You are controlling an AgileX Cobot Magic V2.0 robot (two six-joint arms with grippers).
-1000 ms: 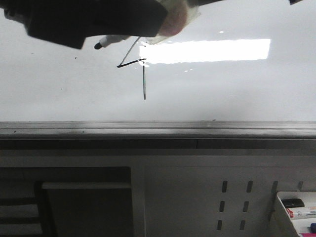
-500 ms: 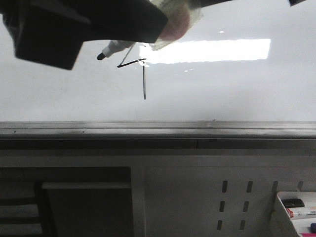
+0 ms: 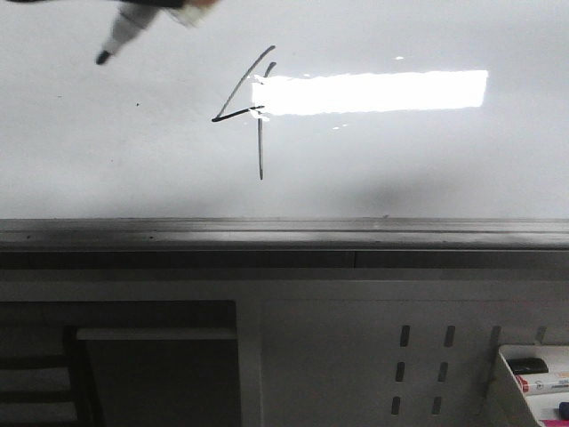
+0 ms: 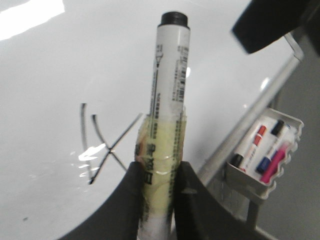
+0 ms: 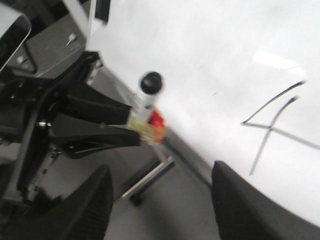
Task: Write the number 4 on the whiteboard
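Note:
The number 4 is drawn in thin black strokes on the whiteboard, beside the bright light reflection. My left gripper is shut on a white marker wrapped in yellowish tape. In the front view the marker's black tip and part of its barrel show, at the top left, up and left of the 4 and apart from it. The 4 also shows in the left wrist view and the right wrist view. My right gripper is open and empty, off the board; its view shows the held marker.
A grey metal rail runs along the board's bottom edge. Below it is a dark grey perforated panel. A white tray at the lower right holds red, blue and pink markers, also seen in the left wrist view.
My left arm with the marker has moved up and to the left, away from the strokes. The top of the 4, covered before, now shows.

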